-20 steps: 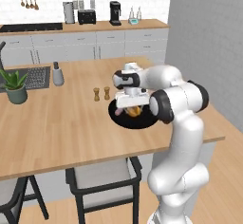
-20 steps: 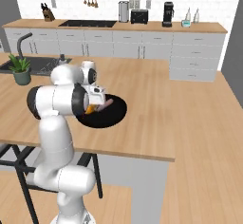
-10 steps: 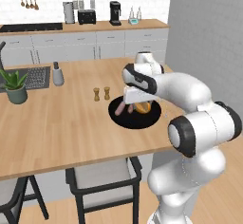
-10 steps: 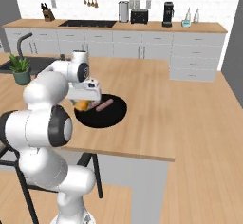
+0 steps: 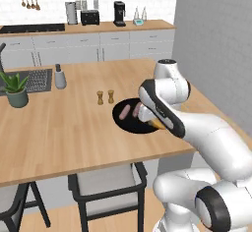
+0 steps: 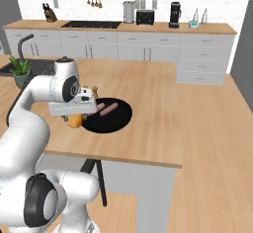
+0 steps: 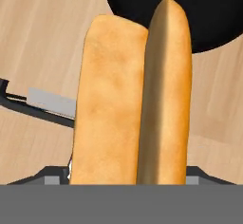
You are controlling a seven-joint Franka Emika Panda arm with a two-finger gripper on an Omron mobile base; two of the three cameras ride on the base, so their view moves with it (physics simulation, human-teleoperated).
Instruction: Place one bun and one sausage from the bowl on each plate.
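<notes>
My gripper (image 7: 128, 178) is shut on a bun (image 7: 135, 99), an orange-tan roll that stands lengthwise right in front of the hand camera. In the base views the bun (image 6: 75, 122) hangs under the hand just past the near rim of the black bowl (image 6: 116, 123), low over the wooden counter. It shows as an orange tip (image 5: 156, 124) from the left side. Two pinkish sausages lie in the bowl (image 5: 129, 125). The bowl's edge (image 7: 213, 23) curves across the top of the hand view. The plates are out of view.
Two small shakers (image 5: 105, 97) stand on the counter just behind the bowl. Further left are a grey bottle (image 5: 60, 76), a potted plant (image 5: 16, 89) and a sink. A chair (image 5: 108, 182) sits under the counter's front edge. Cabinets line the back wall.
The arm has swung round and stretched out low. The bun has moved from above the bowl's middle to its near rim, still in the gripper.
</notes>
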